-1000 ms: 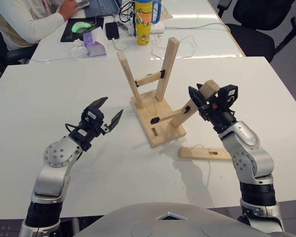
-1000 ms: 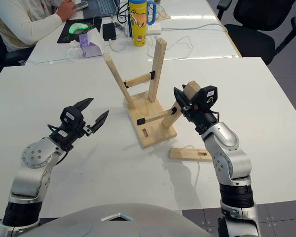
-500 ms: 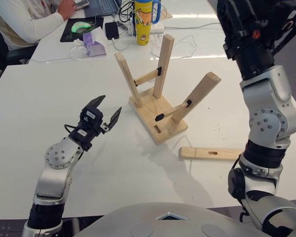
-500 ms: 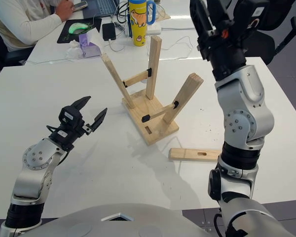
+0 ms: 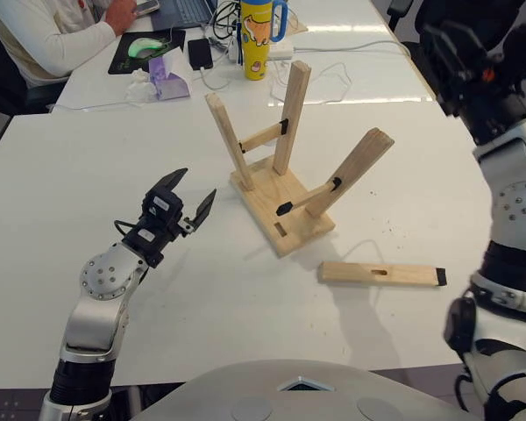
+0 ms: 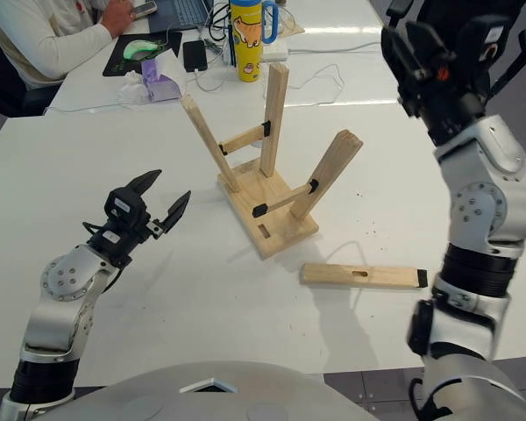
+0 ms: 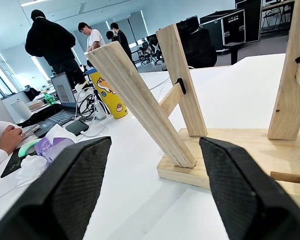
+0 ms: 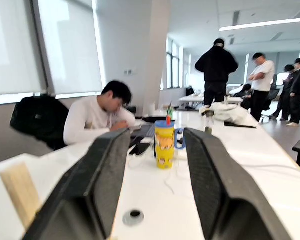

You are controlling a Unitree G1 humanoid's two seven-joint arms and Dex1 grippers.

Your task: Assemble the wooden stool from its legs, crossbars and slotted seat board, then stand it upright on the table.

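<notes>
On the white table (image 5: pixel 88 175) we find the loose leg (image 5: pixel 381 274) lying flat and crosswise, well below our right gripper (image 6: pixel 409 48), fingers apart, and farther from our left gripper (image 5: pixel 197 186), likewise spread.

the stool legs (image 5: pixel 294 118), seat board (image 5: pixel 300 230) and loose leg (image 5: pixel 377 273) are pale bare wood, matt, with visible grain. the table (image 5: pixel 88 167) is smooth white with a faint sheen. the left gripper (image 5: pixel 199 184) has black pads (image 7: pixel 75 195) with a fine rough texture. the yellow cup (image 5: pixel 256 39) looks like glossy plastic.
</notes>
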